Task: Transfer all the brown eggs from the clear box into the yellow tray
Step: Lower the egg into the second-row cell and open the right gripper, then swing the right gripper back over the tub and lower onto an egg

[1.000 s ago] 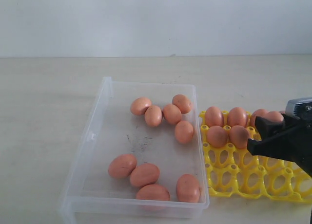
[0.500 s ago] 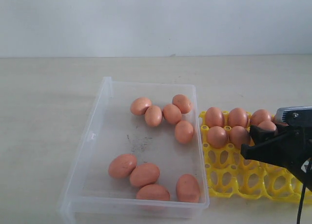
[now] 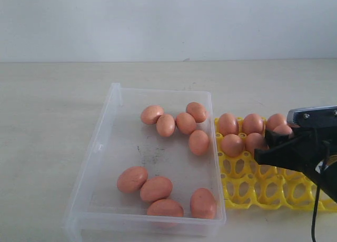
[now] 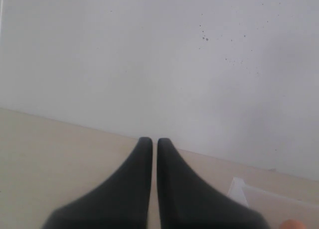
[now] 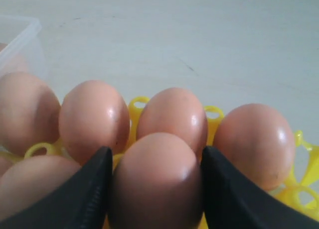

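Several brown eggs point(image 3: 166, 124) lie in the clear box point(image 3: 100, 147), one group at its far end and one at its near end. Beside the box on the right sits the yellow tray point(image 3: 247, 187), with several eggs point(image 3: 227, 123) in its far rows. My right gripper point(image 3: 274, 144) is low over the tray's second row, shut on a brown egg point(image 5: 157, 181) held between both black fingers point(image 5: 94, 184). The tray's far-row eggs point(image 5: 92, 119) stand just behind it. My left gripper point(image 4: 155, 142) is shut on nothing, above bare table beside a corner of the box point(image 4: 239, 186).
The box and tray stand side by side on a pale beige table point(image 3: 47, 105) with a white wall point(image 3: 168, 21) behind. The tray's near rows point(image 3: 271, 189) hold no eggs. A dark smudge point(image 3: 150, 155) marks the box floor.
My right gripper has moved left and a little lower over the tray, still carrying the egg. The eggs in the box have not moved.
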`<state>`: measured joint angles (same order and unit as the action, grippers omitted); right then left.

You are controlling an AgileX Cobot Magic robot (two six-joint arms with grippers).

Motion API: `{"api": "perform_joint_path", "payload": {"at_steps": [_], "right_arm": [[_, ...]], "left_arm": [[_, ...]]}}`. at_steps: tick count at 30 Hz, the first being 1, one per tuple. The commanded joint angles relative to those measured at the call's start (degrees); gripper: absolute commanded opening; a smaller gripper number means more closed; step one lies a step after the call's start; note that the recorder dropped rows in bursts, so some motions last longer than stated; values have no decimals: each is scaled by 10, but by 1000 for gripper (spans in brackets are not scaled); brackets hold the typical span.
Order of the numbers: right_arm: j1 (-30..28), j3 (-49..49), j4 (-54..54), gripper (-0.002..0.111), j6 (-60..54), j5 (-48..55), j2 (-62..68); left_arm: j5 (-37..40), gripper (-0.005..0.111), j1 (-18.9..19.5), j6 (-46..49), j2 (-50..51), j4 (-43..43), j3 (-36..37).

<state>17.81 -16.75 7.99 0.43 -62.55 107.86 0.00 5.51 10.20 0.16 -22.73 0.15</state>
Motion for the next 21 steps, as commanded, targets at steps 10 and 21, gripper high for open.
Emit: {"api": "perform_joint_path", "payload": {"at_steps": [10, 21], "right_arm": [[-2, -20, -10, 24, 16, 64, 8], [-1, -20, 23, 60, -9, 54, -59]], "left_arm": [[0, 4, -3, 4, -2, -2, -2], [0, 4, -3, 4, -2, -2, -2]]}}
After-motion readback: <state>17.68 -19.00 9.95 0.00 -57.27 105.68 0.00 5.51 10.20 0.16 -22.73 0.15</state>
